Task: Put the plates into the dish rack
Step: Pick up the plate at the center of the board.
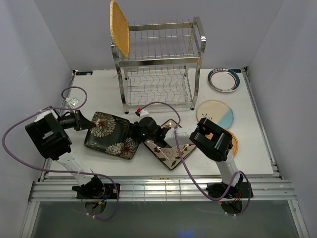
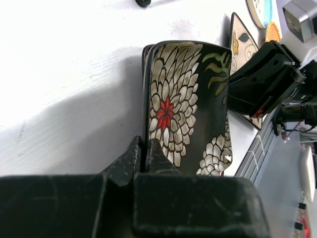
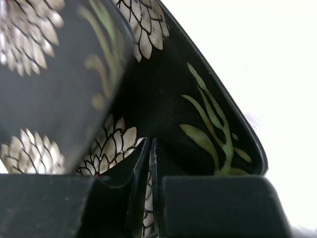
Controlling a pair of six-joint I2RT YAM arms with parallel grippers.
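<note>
Two black square plates with white flowers (image 1: pixel 106 130) lie stacked at the table's front left. My left gripper (image 1: pixel 88 125) is shut on the left rim of the upper plate (image 2: pixel 183 99); its jaws (image 2: pixel 143 148) pinch that rim, and the lower plate's edge (image 2: pixel 145 52) shows behind. My right gripper (image 1: pixel 138 133) is at the stack's right edge, shut (image 3: pixel 151 148) on nothing over the face of the lower plate (image 3: pixel 208 129), with the upper plate (image 3: pixel 49 74) tilted above it. The dish rack (image 1: pixel 158 64) stands at the back with one woven plate (image 1: pixel 120 27) upright in its top tier.
A cream floral square plate (image 1: pixel 168 156) lies under my right wrist. A cream-blue round plate (image 1: pixel 217 113) and a teal-rimmed white plate (image 1: pixel 224 79) lie at the right. A second woven plate (image 1: pixel 234 143) is partly hidden under the right arm.
</note>
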